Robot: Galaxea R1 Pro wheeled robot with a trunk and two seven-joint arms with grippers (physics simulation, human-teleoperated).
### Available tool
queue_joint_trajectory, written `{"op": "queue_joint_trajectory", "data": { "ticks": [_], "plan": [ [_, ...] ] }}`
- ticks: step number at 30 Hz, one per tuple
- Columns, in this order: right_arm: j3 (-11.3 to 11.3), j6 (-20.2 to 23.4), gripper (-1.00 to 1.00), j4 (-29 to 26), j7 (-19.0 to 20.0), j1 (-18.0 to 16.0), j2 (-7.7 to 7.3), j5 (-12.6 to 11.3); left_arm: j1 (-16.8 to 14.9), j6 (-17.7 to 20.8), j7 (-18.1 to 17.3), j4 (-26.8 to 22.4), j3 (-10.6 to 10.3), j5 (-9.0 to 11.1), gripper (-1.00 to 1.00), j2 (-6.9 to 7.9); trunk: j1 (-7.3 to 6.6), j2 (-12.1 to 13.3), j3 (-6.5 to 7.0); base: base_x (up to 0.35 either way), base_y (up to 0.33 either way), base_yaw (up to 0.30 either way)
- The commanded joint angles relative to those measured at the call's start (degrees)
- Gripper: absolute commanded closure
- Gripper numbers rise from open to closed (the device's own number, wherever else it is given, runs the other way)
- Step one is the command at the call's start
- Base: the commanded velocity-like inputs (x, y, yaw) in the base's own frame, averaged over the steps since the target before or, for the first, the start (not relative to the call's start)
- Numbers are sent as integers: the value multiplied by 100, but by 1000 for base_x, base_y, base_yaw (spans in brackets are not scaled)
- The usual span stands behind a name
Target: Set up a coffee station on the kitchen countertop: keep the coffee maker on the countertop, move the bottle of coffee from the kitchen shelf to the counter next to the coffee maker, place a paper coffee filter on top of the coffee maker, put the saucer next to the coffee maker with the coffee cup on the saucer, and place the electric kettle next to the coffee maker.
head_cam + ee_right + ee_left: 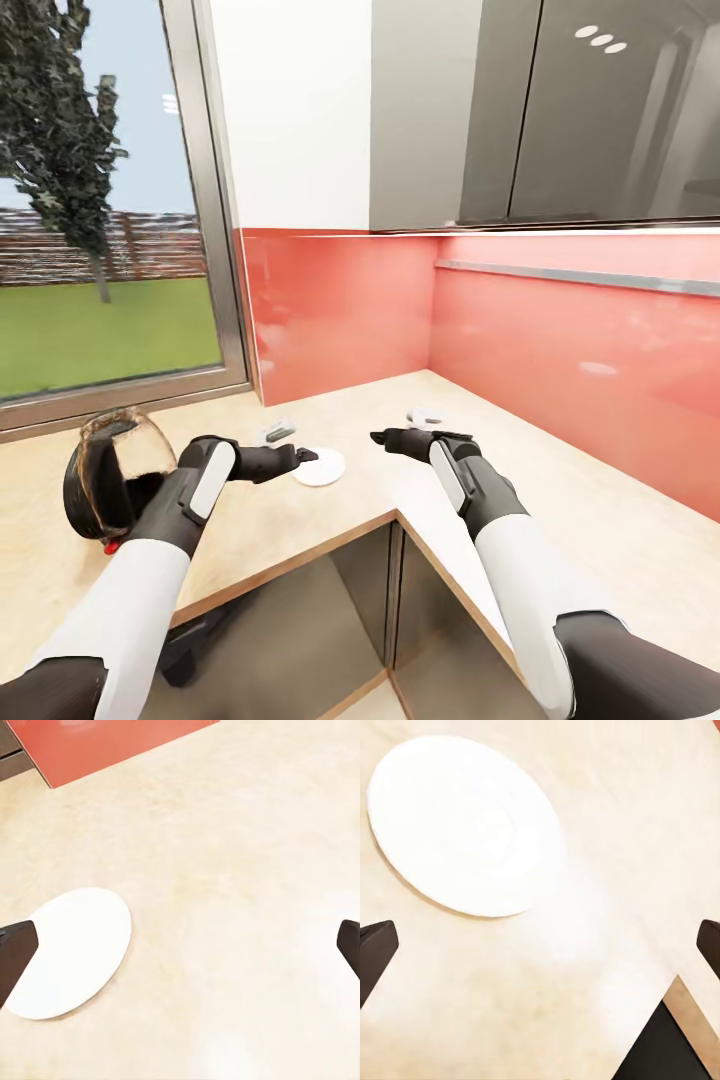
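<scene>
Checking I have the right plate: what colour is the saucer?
Plain white; the saucer shows best in the left wrist view.

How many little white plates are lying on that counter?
1. The saucer lies flat on the countertop near the inner corner, just ahead of the left tool and to the left of the right tool. The arms may hide another.

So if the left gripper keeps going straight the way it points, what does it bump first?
Probably the saucer. The open left gripper points at it over the countertop; how steeply it angles down is unclear.
</scene>
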Motion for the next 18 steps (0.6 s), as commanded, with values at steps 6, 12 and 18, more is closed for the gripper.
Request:
{"op": "queue_joint_trajectory", "data": {
  "ticks": [6,12,18],
  "plan": [
    [2,30,-100,-8,-15,-3,0,-50,-5,20,-46,-3,1,-49,-100,-62,0,-4,-7,133,15,3],
    [0,29,-100,-8,-15,-3,0,-50,-5,20,-43,-3,1,-49,-100,-93,0,-4,-7,267,120,0],
    [1,30,-100,-7,-15,-1,0,-50,-4,20,-42,-3,4,-49,-100,-106,0,-4,-7,70,48,0]
  ]
}}
